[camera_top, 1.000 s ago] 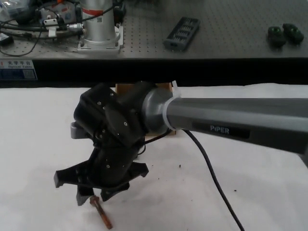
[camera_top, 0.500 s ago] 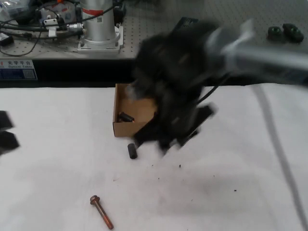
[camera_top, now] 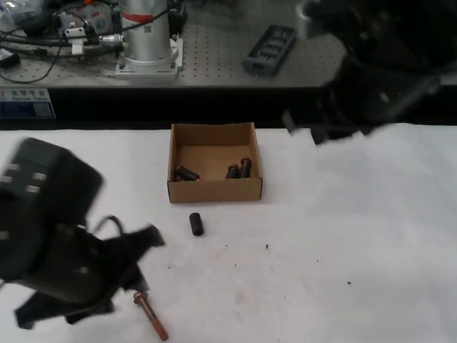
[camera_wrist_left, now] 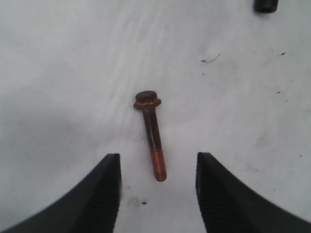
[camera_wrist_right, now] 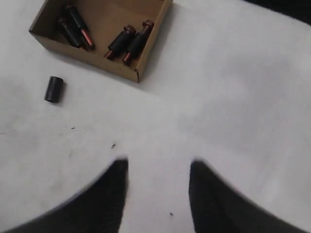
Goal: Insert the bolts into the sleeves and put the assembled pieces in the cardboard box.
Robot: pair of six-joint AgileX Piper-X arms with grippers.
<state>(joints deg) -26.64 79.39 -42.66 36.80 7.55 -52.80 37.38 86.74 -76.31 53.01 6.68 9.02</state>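
Black sleeve between cardboard box, bolt.

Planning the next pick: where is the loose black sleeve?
In the high view the loose sleeve lies on the white cloth just in front of the cardboard box, near its left corner.
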